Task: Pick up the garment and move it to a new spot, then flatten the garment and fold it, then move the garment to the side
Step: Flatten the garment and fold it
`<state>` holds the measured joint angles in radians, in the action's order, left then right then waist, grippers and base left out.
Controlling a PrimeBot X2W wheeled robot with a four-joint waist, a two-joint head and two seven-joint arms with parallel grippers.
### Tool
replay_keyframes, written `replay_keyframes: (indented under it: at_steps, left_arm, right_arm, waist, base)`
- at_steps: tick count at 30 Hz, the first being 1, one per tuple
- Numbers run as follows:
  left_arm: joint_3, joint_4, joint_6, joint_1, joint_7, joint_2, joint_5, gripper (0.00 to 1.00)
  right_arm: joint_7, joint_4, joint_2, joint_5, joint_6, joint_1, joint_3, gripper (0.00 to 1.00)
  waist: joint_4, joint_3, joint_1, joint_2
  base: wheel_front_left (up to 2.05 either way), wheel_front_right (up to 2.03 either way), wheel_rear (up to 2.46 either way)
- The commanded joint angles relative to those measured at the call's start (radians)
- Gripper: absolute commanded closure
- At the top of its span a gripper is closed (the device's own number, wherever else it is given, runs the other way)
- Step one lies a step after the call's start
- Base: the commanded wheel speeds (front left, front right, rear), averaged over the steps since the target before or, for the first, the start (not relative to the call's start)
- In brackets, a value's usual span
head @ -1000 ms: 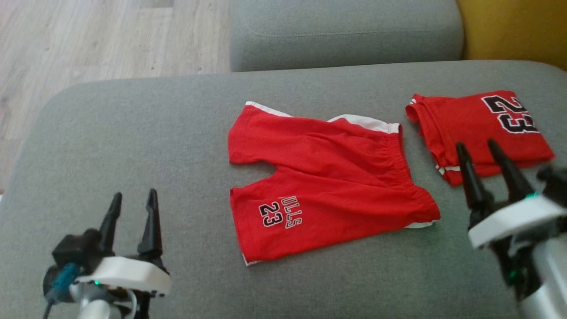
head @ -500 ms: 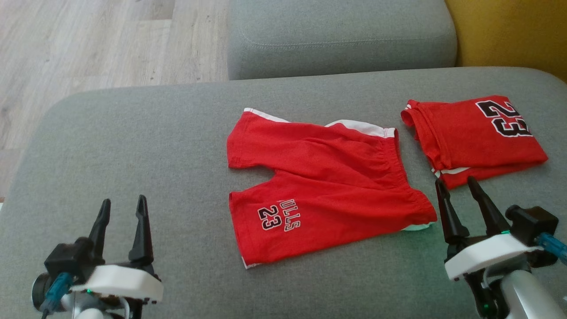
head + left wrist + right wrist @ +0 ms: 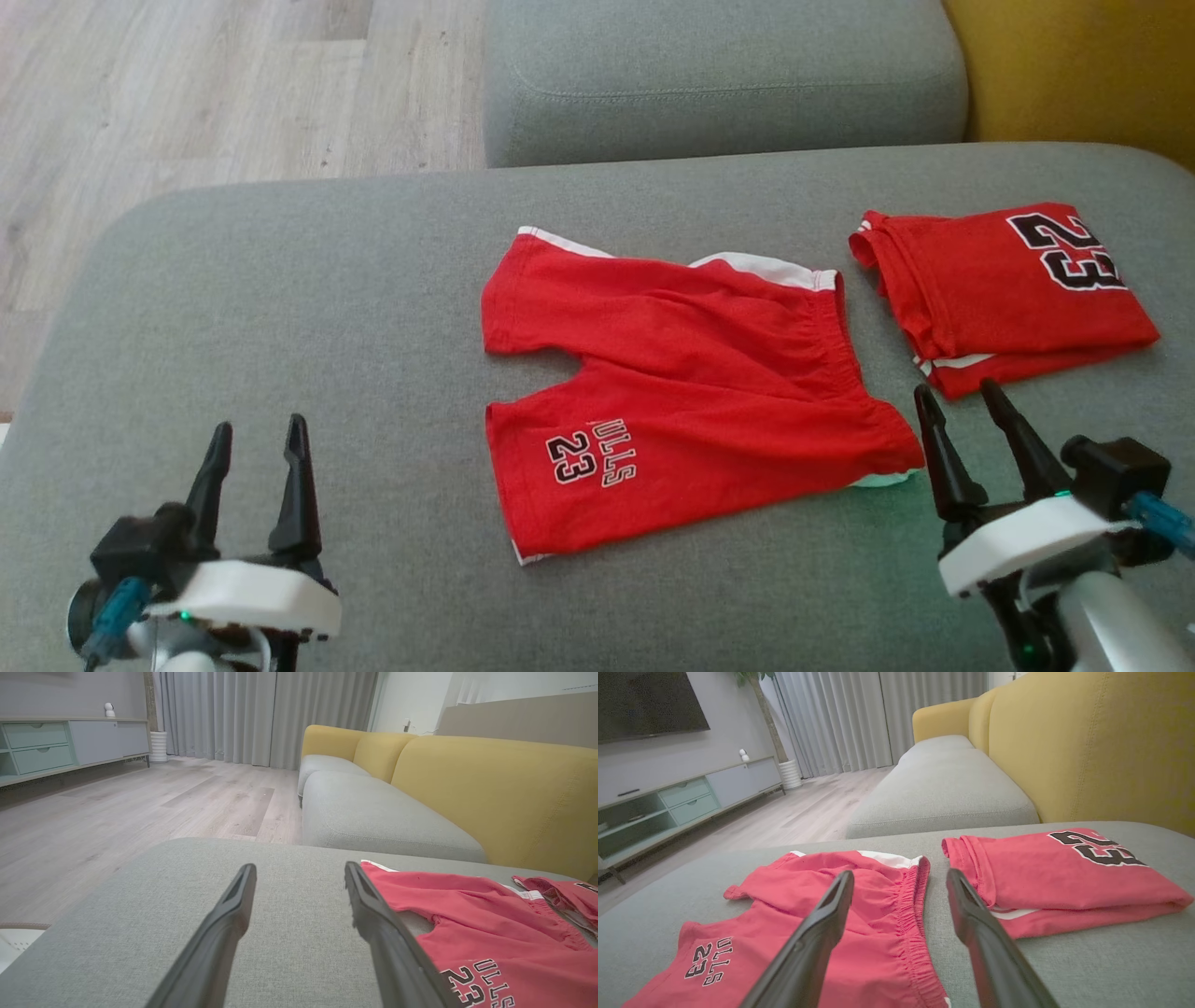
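Head view: left tool (image 3: 260, 425) and right tool (image 3: 955, 387) agape, empty; logo (image 3: 593, 453) on shorts (image 3: 709, 373) partly hidden.

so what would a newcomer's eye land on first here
The red shorts printed with 23, spread flat in the middle of the grey sofa cushion, catch the eye first. Next comes the folded red jersey just to their right, with a narrow gap between them. The left gripper and right gripper stand at the near corners, both open and empty.
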<state>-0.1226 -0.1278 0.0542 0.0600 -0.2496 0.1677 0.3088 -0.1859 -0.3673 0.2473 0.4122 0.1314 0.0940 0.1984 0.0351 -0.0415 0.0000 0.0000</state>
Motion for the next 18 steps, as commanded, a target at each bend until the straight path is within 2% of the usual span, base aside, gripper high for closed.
replay_keyframes:
  at_steps: [1,5,8,14,18]
  left_arm:
    - [0.046,0.041,-0.010,-0.042,-0.012,0.004,-0.009,0.00]
    - [0.046,0.052,-0.028,-0.044,-0.012,0.012,-0.009,0.00]
    - [0.021,0.061,-0.059,-0.049,0.011,0.019,-0.001,0.00]
    - [-0.129,0.052,-0.149,-0.048,0.239,0.032,0.033,0.00]
    - [-0.228,0.030,-0.174,-0.070,0.339,0.033,0.077,0.00]
  right_arm:
    - [0.009,0.027,0.045,-0.004,-0.001,0.057,0.021,0.00]
    - [0.080,0.016,0.091,-0.007,-0.001,0.072,0.037,0.00]
    - [0.195,0.009,0.147,0.014,-0.001,0.087,0.082,0.00]
    - [0.395,0.039,0.267,0.101,-0.001,0.105,0.206,0.00]
    - [0.456,0.058,0.323,0.139,-0.001,0.135,0.265,0.00]
  waist:
    - [-0.002,0.004,0.0000,0.0000]
    - [-0.005,0.015,0.0000,0.0000]
    - [-0.004,0.025,0.0000,0.0000]
    - [0.006,0.069,0.0000,0.0000]
    - [0.013,0.108,0.0000,0.0000]
  base:
    - [0.00,0.00,0.00]
    - [0.00,0.00,0.00]
    - [0.00,0.00,0.00]
    - [0.00,0.00,0.00]
    - [0.00,0.00,0.00]
